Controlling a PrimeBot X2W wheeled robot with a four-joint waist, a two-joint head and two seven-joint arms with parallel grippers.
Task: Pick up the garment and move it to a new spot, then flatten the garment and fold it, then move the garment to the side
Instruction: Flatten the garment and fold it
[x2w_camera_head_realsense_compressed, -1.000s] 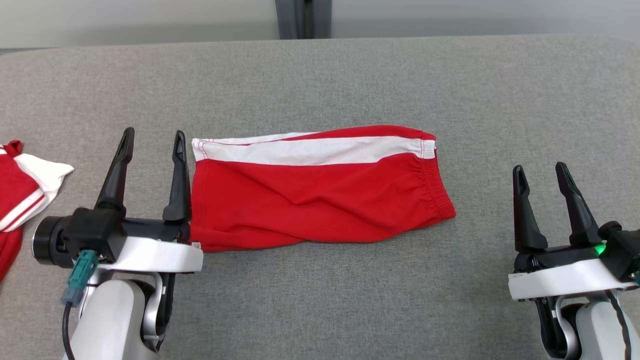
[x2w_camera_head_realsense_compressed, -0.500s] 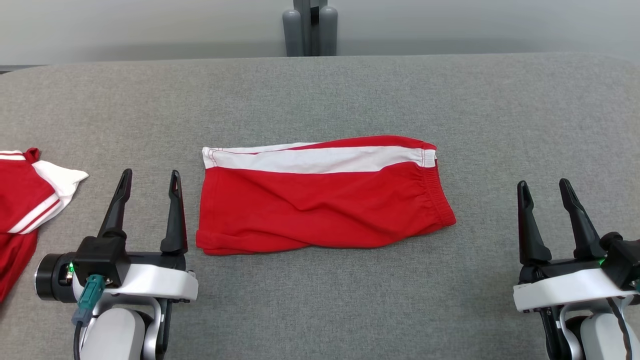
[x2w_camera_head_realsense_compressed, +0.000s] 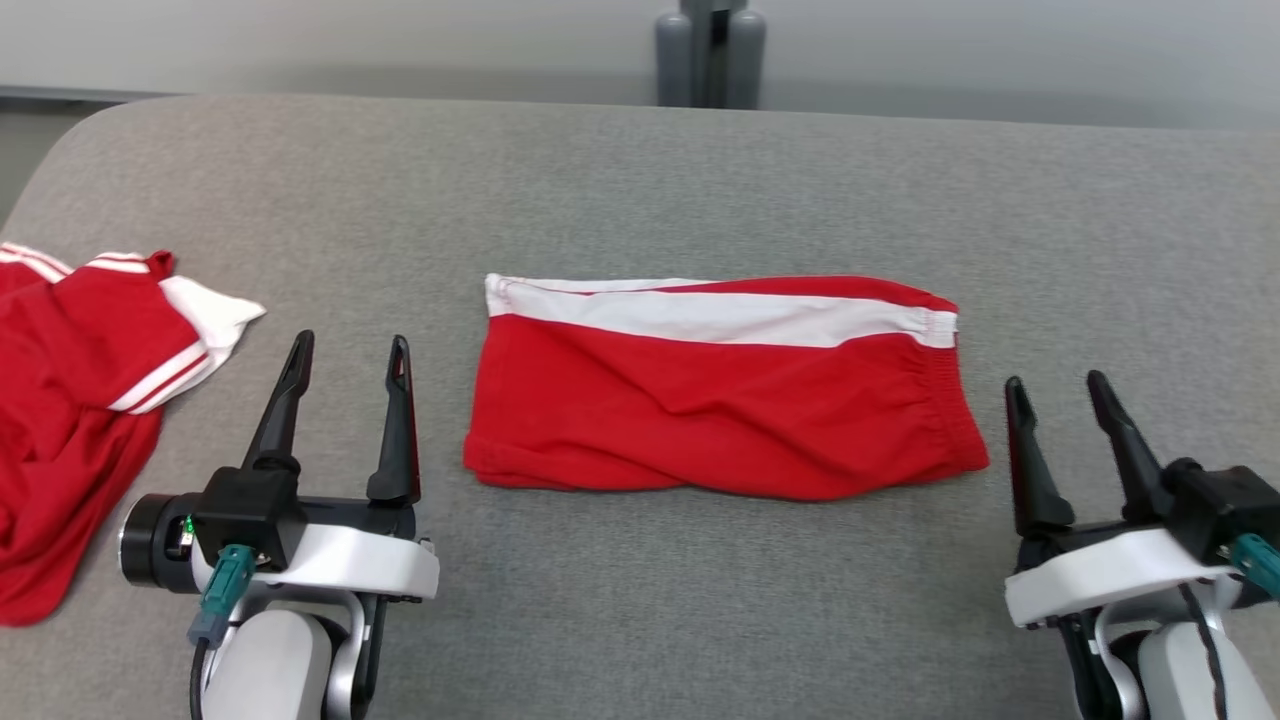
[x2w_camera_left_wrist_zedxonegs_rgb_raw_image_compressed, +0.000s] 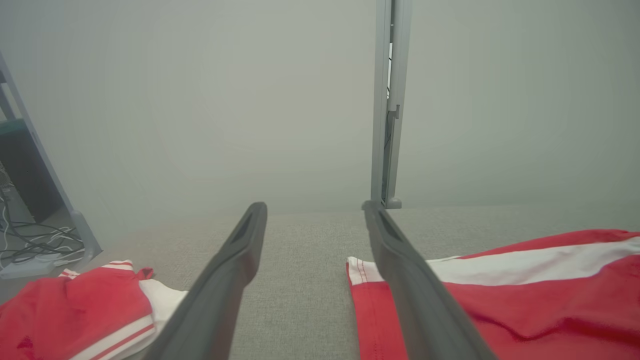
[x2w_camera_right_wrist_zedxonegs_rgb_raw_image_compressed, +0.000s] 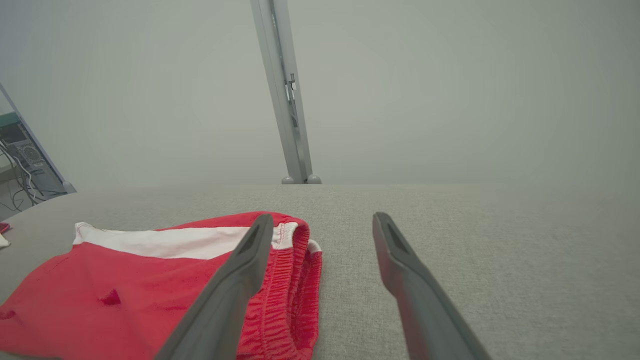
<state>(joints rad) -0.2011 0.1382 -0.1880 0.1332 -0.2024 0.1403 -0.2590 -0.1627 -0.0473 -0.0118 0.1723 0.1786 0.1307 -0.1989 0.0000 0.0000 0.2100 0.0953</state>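
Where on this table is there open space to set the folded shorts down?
Widest free patch: the table beyond the folded shorts, up to the far edge. Also bare: the near strip between left end effector and right end effector. Crowded: the left side, where a red shirt lies.

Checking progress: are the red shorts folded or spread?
Folded: the red shorts lie doubled leg over leg, layered hems at one end, waistband at the other.

A lab, it seems: bare wall (x2w_camera_left_wrist_zedxonegs_rgb_raw_image_compressed: 200, 100), metal post (x2w_camera_left_wrist_zedxonegs_rgb_raw_image_compressed: 387, 125), computer tower (x2w_camera_right_wrist_zedxonegs_rgb_raw_image_compressed: 24, 147), loose cables (x2w_camera_left_wrist_zedxonegs_rgb_raw_image_compressed: 35, 243).
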